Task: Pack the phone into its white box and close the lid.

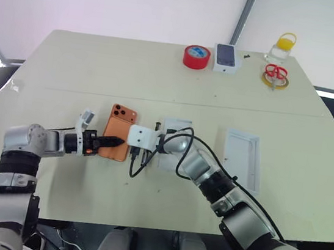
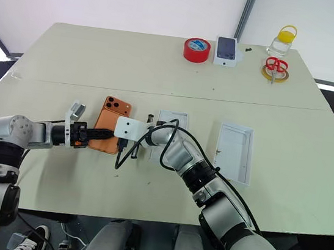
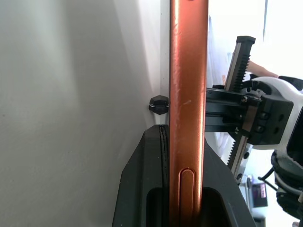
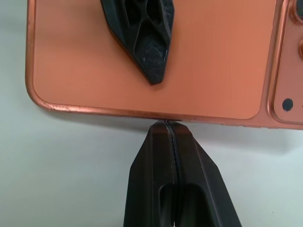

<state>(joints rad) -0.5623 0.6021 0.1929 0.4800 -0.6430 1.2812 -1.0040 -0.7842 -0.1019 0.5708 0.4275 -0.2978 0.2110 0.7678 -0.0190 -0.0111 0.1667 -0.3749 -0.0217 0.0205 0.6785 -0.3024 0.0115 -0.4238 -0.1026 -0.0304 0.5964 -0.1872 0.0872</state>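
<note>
I see the phone (image 1: pixel 118 132) back-up just above the worktop (image 1: pixel 69 75), its camera cluster at the far end. My left pincer (image 1: pixel 113 141) comes in from nine o'clock and is clamped on the phone's near end: one finger (image 4: pixel 142 28) lies on the orange back, and the left wrist view shows the phone's edge (image 3: pixel 188 94) squeezed between both fingers. My right pincer (image 4: pixel 173 137) has its fingers pressed together with nothing between them, its tip touching the phone's long edge on the three o'clock side. The box (image 2: pixel 169 134) lies just beyond that arm, at three o'clock of the phone, partly hidden. The lid (image 1: pixel 242 159) sits farther off at three o'clock, open side up, well apart from the phone.
</note>
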